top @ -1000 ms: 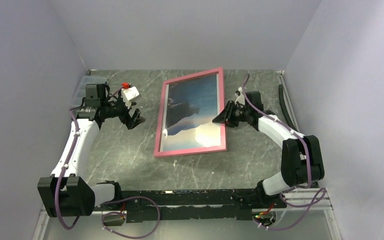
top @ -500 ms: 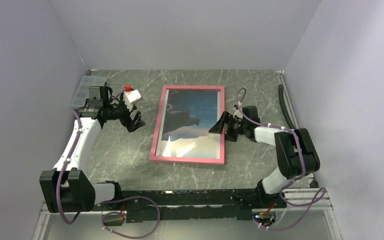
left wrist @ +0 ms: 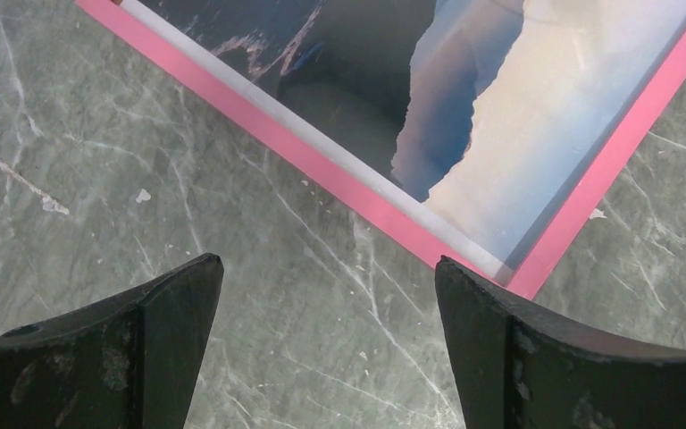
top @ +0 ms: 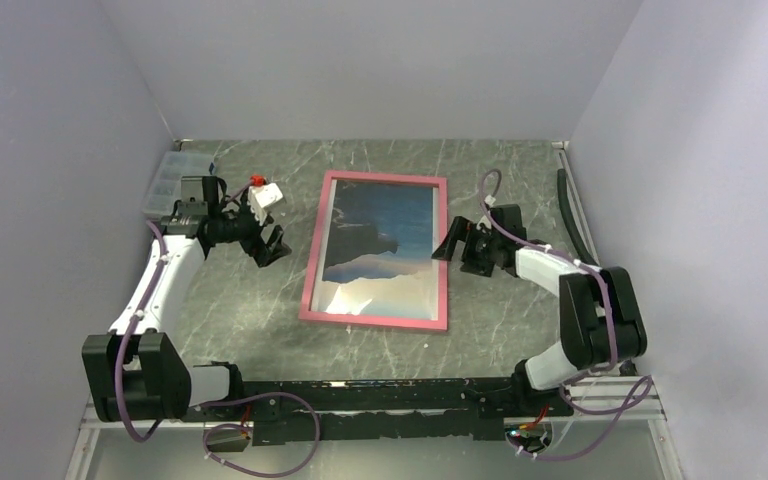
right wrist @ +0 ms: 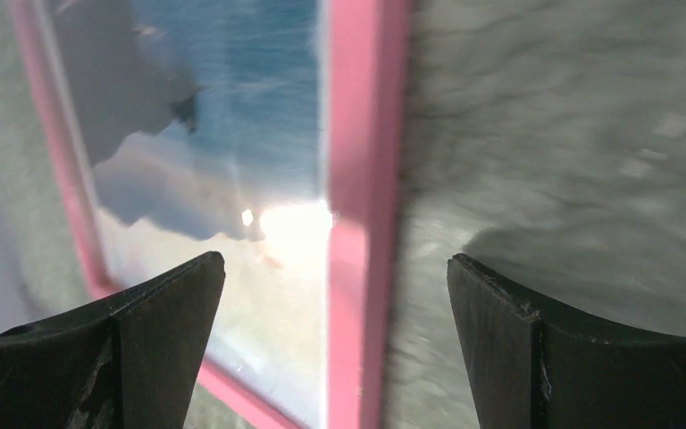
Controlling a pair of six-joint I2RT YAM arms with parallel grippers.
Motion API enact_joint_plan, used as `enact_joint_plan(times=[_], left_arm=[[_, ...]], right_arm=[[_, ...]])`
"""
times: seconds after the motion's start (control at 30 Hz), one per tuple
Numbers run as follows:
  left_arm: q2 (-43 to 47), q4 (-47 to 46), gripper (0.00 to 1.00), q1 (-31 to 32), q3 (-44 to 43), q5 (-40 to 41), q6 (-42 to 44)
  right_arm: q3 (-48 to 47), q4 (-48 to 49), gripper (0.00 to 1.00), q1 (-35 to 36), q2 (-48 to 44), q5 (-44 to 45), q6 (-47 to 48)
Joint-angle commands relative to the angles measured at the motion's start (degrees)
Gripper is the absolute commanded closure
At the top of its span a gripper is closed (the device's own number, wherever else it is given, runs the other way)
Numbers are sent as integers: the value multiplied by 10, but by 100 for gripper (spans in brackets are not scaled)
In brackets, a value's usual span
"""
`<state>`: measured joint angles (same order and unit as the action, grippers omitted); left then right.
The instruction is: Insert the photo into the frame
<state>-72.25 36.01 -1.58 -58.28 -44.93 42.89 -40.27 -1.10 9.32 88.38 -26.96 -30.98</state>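
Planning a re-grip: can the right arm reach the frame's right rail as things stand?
Probably yes: the right gripper hangs open at the right rail of the frame, nothing in between.

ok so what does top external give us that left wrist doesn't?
Only top external: the whole frame lying flat and face up, both arms, the right gripper open beside the frame's right rail, and a clear plastic box at the far left corner.

Only left wrist: small white specks on the table.

Both: the photo showing inside the pink frame, a pale strip between the picture and the pink rail along one side, and the left gripper open, clear of the frame, holding nothing.
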Motion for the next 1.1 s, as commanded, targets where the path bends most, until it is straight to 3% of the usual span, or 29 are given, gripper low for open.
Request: enact_joint_plan(times=[0.0, 0.2, 0.3, 0.47, 0.6, 0.8, 0.93, 1.0, 1.07], left_arm=[[-7, -40, 6, -13, 4, 4, -32], [-53, -80, 6, -20, -11, 42, -124], [-88, -126, 6, -31, -9, 60, -189], [-143, -288, 6, -59, 45, 53, -310], [-168, -419, 6, -87, 100, 69, -356], [-200, -620, 6, -129, 200, 73, -399], [-240, -750, 6, -148, 243, 60, -445], [-231, -724, 6, -151, 241, 62, -437], [-224, -779, 6, -155, 267, 68, -454]], right_arm=[[-33, -131, 0, -8, -82, 176, 47], [-64, -148, 0, -8, -140, 238, 56], [-69, -114, 0, -9, -166, 350, 54], [64, 145, 0, -9, -201, 559, 130], [151, 302, 0, -16, -186, 630, 190], [249, 452, 0, -56, -172, 623, 190], [266, 569, 0, -63, -133, 595, 216], [263, 589, 0, -66, -104, 585, 215], [275, 640, 0, -68, -85, 558, 238]])
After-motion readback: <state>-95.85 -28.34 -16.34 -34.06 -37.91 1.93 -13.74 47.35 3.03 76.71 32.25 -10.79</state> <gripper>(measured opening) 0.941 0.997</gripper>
